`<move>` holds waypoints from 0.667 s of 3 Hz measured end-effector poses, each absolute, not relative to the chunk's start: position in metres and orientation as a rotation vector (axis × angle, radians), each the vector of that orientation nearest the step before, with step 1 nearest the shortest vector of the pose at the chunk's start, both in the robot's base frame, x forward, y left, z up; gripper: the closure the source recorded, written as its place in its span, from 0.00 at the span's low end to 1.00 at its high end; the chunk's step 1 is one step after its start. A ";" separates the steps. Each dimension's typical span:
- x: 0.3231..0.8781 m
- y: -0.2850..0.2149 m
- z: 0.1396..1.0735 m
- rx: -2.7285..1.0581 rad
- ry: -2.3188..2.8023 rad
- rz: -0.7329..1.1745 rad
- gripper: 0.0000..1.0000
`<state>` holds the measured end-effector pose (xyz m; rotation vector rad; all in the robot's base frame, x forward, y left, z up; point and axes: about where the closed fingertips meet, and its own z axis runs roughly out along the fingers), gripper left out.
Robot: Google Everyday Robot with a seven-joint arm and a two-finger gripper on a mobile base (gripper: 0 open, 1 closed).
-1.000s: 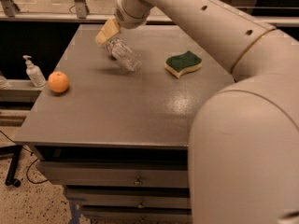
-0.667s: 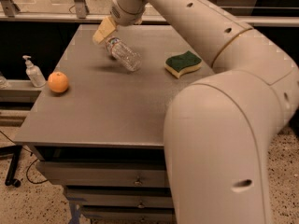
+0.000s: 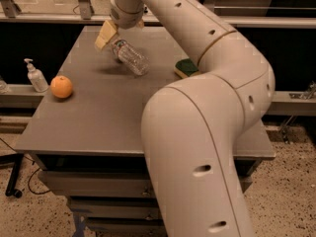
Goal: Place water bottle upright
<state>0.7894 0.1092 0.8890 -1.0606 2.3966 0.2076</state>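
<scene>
The water bottle (image 3: 131, 58), clear and ribbed, lies on the far part of the grey table (image 3: 103, 112), its top end pointing away and left, its base nearer and right. My gripper (image 3: 111, 35) is at the far left of the table and is open at the bottle's top end. One tan finger (image 3: 104, 34) shows to the left of the bottle. The bottle's cap is not held in the gripper.
An orange (image 3: 61, 87) lies near the table's left edge. A small white pump-dispenser bottle (image 3: 34, 76) stands on a ledge left of the table. A green and yellow sponge (image 3: 186, 67) lies at the right, partly behind my arm, which covers the table's right half.
My arm has swung further into the foreground and covers more of the table's right side. The gripper has shifted a little to the left; the bottle has stayed still.
</scene>
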 end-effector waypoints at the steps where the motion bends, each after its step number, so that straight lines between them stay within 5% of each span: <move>1: 0.793 0.104 0.870 -1.086 2.457 0.149 0.00; 2: 0.798 0.100 0.859 -1.095 2.494 0.101 0.00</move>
